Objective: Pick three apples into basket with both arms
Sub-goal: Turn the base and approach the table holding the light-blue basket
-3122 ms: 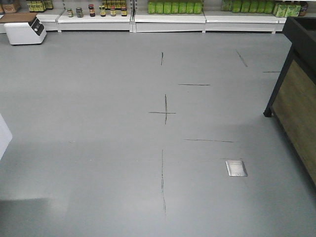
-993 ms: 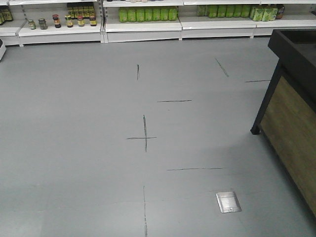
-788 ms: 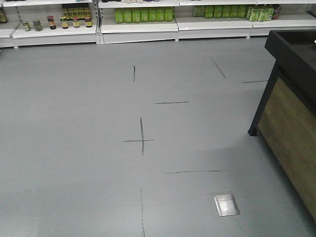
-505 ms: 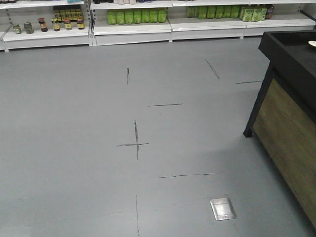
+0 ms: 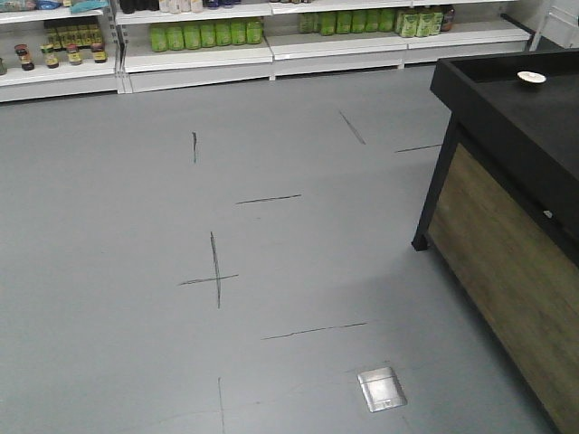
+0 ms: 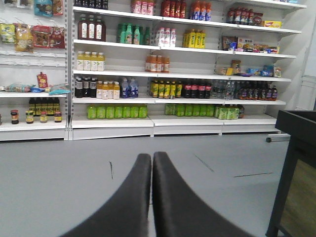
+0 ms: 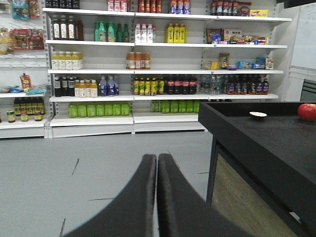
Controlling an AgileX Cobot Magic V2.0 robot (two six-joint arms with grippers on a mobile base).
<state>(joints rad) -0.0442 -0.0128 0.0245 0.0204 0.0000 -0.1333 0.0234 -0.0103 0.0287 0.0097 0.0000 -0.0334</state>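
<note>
At bottom centre of the left wrist view, the left gripper (image 6: 151,158) has its black fingers pressed together, holding nothing; the right gripper (image 7: 156,158) sits the same way in its own view. Further back on the right, the black table (image 7: 256,143) carries a small pale dish (image 7: 257,115) and, at the far right edge, one red apple (image 7: 306,112), well apart from the right gripper and up to its right. Stocked shelves (image 7: 89,120) line the background.

Black counter (image 5: 507,99) cut off at right; small pale object (image 5: 531,78) unidentifiable.
</note>
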